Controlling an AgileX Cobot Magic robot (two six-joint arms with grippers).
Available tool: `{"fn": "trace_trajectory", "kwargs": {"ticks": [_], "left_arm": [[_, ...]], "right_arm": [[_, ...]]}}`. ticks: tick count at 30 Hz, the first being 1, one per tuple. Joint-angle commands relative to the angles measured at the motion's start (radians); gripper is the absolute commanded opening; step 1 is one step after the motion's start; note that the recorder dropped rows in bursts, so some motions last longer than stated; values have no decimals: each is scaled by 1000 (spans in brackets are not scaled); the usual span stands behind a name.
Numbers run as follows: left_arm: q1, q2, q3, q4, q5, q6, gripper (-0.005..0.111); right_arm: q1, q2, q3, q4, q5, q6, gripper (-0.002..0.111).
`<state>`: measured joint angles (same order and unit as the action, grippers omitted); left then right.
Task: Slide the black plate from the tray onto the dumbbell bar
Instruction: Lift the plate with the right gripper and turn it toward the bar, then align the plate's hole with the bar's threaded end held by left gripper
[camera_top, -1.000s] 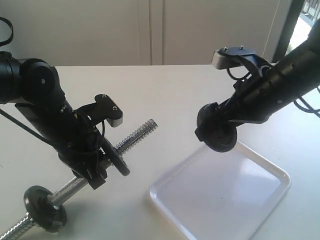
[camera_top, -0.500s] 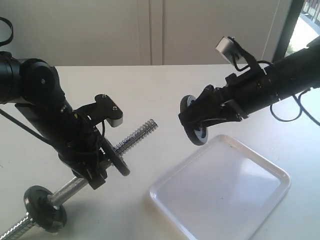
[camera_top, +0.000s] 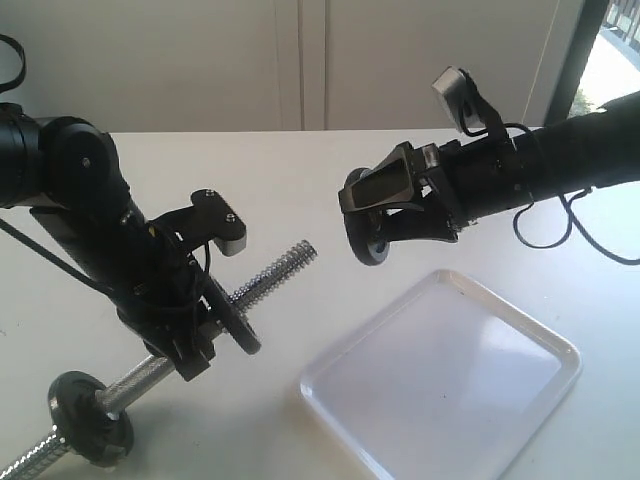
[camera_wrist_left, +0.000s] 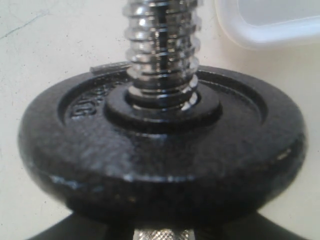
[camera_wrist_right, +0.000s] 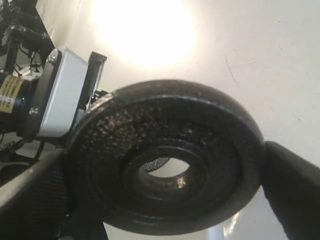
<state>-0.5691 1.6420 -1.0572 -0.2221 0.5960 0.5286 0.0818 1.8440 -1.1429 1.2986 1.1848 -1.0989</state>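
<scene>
Plate (camera_wrist_right: 200, 135) hangs in the right gripper (camera_top: 380, 220), jaws clamped on opposite rim edges, in the air just left of the tray (camera_top: 450, 385), hole facing the bar (camera_top: 275, 272) tip. It looks heavy, rigid and rough, so a rim grip suits. Left gripper (camera_top: 200, 340) is clamped round the bar, tilting it up.

You have a pale off-white table (camera_top: 330, 170) under everything. Behind the table stands a light wall (camera_top: 200, 60) of flat panels with thin upright seams. Past the table's far right corner rises a dark slanted post (camera_top: 572, 60), daylight beside it. On the table you see a hairline scratch (camera_wrist_left: 20, 26) and a bright glare patch (camera_wrist_right: 145, 30).
</scene>
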Motion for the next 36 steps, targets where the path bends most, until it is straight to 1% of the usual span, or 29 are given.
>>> {"fn": "trace_trajectory", "kwargs": {"ticks": [1,9,17,20,28,36], "left_arm": [[-1,-48,-14,-62,4,26,0],[-1,-48,-14,-62,4,28,0],[-1,-48,-14,-65,4,28,0],[-1,-48,-14,-65,4,28,0],[-1,-48,-14,-65,4,28,0],[-1,-48,-14,-65,4,28,0]], "right_arm": [[8,21,-10,96,36,26,0],[58,101,-8,125,36,46,0],[77,147,-8,222,36,46,0],[80,160,-8,226,36,48,0],[126,160,-8,233,36,48,0],[127,160,-8,233,36,50,0]]}}
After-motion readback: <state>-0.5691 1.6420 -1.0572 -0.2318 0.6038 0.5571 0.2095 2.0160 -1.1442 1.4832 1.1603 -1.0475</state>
